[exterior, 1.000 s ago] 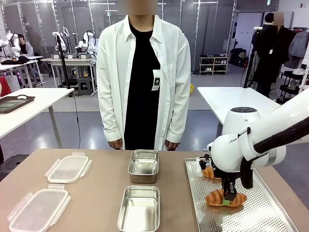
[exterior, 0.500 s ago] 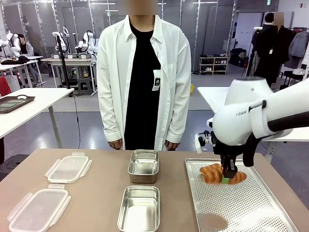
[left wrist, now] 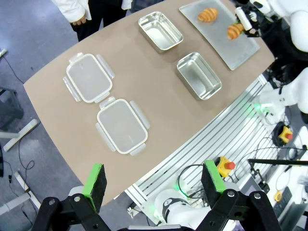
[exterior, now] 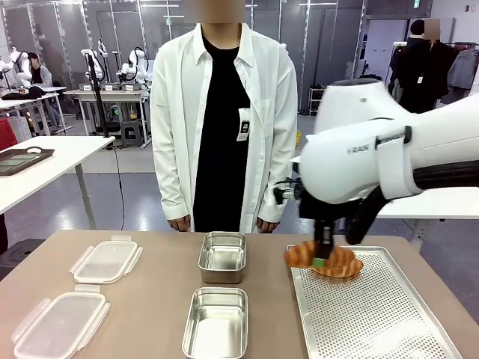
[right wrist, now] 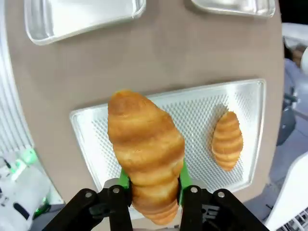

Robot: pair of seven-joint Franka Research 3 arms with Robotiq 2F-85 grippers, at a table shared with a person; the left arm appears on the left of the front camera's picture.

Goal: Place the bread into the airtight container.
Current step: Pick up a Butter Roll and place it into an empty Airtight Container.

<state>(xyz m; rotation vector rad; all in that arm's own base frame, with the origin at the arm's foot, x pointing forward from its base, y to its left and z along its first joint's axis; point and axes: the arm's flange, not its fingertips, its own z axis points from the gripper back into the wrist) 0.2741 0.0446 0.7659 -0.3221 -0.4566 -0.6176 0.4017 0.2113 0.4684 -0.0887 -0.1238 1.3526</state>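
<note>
One croissant of two is clamped crosswise between the green pads of my right gripper. A second ago it sat low at the near side of the perforated tray. Now it hangs clear above the tray's far left corner, carried toward the containers (the other croissant lies on the tray). I judge the pick-up complete and the transfer under way.

Left of the tray stand two open steel boxes, the near container and the far container by the person. Both are empty, and neither is beneath the bread yet. Two clear lids lie farther left. My left gripper hangs high over the table's near edge, jaws apart and holding nothing.
</note>
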